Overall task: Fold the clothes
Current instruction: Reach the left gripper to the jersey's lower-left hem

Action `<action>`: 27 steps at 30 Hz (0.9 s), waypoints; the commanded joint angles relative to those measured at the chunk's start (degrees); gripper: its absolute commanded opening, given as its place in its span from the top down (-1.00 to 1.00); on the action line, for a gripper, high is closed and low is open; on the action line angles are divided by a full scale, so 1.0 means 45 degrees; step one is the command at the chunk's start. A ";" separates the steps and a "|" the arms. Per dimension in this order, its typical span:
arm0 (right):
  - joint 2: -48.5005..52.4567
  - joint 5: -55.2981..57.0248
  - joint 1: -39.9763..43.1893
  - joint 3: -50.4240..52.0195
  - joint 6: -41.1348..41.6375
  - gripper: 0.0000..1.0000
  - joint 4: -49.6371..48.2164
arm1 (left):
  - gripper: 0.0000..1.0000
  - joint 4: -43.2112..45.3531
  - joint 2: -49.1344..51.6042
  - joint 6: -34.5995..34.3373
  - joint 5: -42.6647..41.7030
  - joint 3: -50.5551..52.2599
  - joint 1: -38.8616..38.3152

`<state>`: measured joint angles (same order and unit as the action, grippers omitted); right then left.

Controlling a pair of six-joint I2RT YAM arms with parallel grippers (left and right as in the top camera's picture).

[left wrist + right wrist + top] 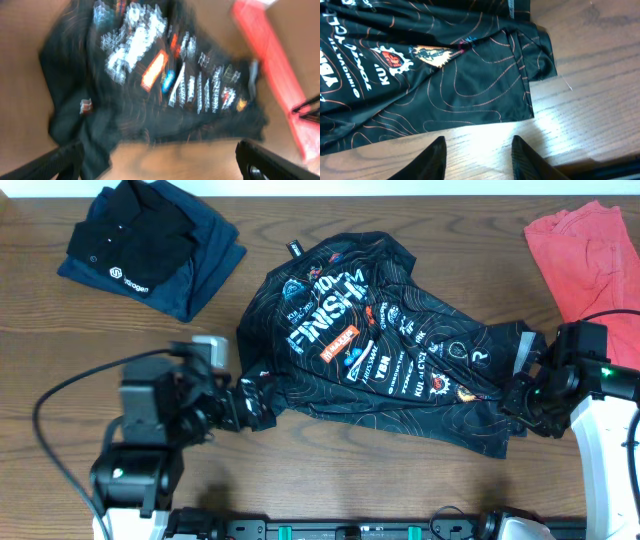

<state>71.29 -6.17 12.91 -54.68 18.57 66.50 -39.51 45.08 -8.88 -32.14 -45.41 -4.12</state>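
Brown wood-grain surface [340,470]. 2 pincers: left pincer [258,412] spread wide, empty; right pincer [477,150] parted, gripping nothing. 1 black jersey [390,350] lies btwn them, hem just ahead of right. Farther: 1 black polo [125,235] atop navy garment [210,255] beyond left, 1 coral-red garment [590,250] beyond right

From the overhead camera we look straight down on the table [60,380], far enough off to hold the whole jersey [400,350] mid-frame and the red garment [590,260] at upper right. From the left wrist we look forward and down across the same jersey [150,75] and red garment [265,60], blurred, with the left gripper [160,150] at the bottom. From the right wrist we sit close over one jersey corner [470,85], the right gripper [479,142] at the bottom edge. All three views share the jersey
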 commanded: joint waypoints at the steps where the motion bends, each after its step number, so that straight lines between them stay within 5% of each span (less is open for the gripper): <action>1: -0.0092 -0.0078 0.0117 0.0015 -0.0131 0.15 -0.0126 | -0.96 -0.0991 0.0675 0.0262 0.3298 -0.0199 -0.1467; 9: -0.0092 -0.0505 0.0117 0.0015 -0.0136 0.15 -0.0233 | -0.96 -0.1831 0.3944 -0.2084 0.7067 -0.0199 -0.4148; 17: -0.0092 -0.0495 0.0117 0.0015 -0.0136 0.13 -0.0243 | -0.96 -0.1734 0.6960 -0.3861 0.7101 -0.0199 -0.4187; 27: -0.0092 -0.0495 0.0117 0.0015 -0.0141 0.07 -0.0306 | -0.96 -0.0500 0.7631 -0.5207 0.6858 -0.0189 -0.4415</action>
<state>71.29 -8.03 12.91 -54.68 18.52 65.08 -42.41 79.31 -28.29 -2.13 -45.47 -23.79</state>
